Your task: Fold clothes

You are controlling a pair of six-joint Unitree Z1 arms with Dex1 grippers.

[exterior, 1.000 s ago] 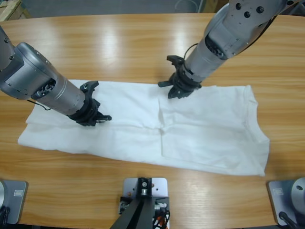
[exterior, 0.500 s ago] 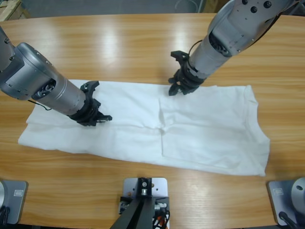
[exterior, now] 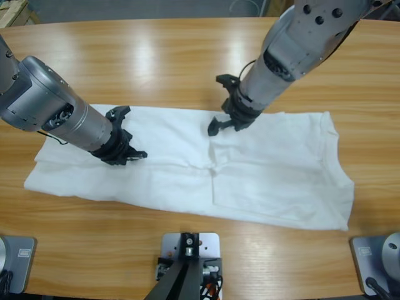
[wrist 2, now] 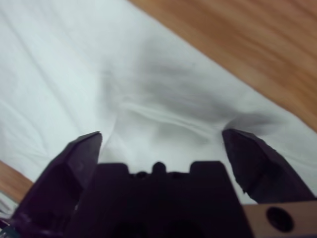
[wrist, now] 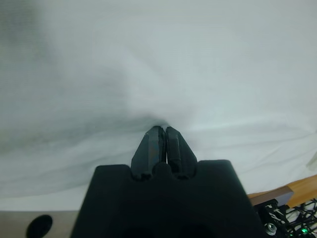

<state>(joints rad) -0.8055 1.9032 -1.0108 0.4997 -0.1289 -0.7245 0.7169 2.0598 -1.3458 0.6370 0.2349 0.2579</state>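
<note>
The plain white cotton T-shirt (exterior: 187,164) lies flat, partly folded, along the long wooden worktop (exterior: 156,56). It looks light, limp and slippery; edges or pinched ridges seem the best hold. On its left part, the left hand (exterior: 125,153) is clenched on fabric. At its far edge, the right hand (exterior: 226,120) angles down, spread wide.

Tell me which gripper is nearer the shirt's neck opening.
Right. The right gripper hovers open over the T-shirt's far edge near the middle; the left gripper is shut on fabric at the hem end, farther from the neck opening.
</note>
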